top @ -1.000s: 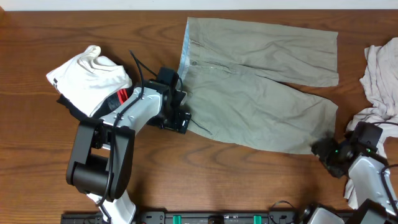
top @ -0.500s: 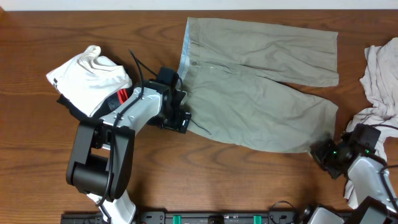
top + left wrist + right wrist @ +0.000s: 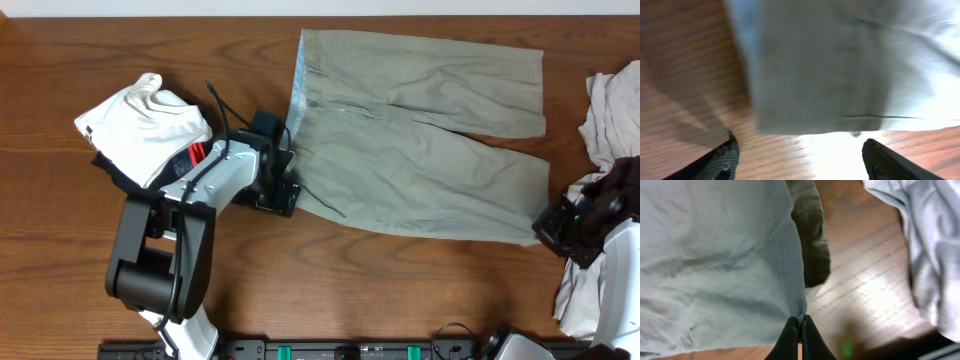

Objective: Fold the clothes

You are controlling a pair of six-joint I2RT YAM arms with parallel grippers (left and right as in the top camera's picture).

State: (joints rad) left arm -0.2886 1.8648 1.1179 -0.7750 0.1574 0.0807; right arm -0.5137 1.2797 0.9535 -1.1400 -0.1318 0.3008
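Item: grey-green shorts (image 3: 420,150), laid flat across the middle of the table (image 3: 60,260), with the waistband (image 3: 297,95), pale blue inside, toward my left and both legs running toward my right. My right gripper (image 3: 801,330): closed on the outer hem corner (image 3: 801,305) of the nearer leg, with only a thin bite of cloth between the fingertips. My left gripper (image 3: 799,150): open, fingers wide apart, just beside the near waistband corner. The cloth edge lies ahead of the fingertips, not between them, and that view is too blurred to tell whether anything touches. Hazards, as I judge them: the right pinch is shallow, so a pull along the table may slip it off the hem. If it holds one layer only, the leg will open instead of lifting whole. With the waistband end unheld, a pull from the right would drag or skew the garment rather than fold it. The left fingers, closing where they stand, may shut on bare wood. Neighbours: off-white cloth (image 3: 610,120) close by my right arm, liable to snag on a lift; white garment (image 3: 145,125) over a black-and-red one (image 3: 198,153) beside my left arm, liable to be nudged.
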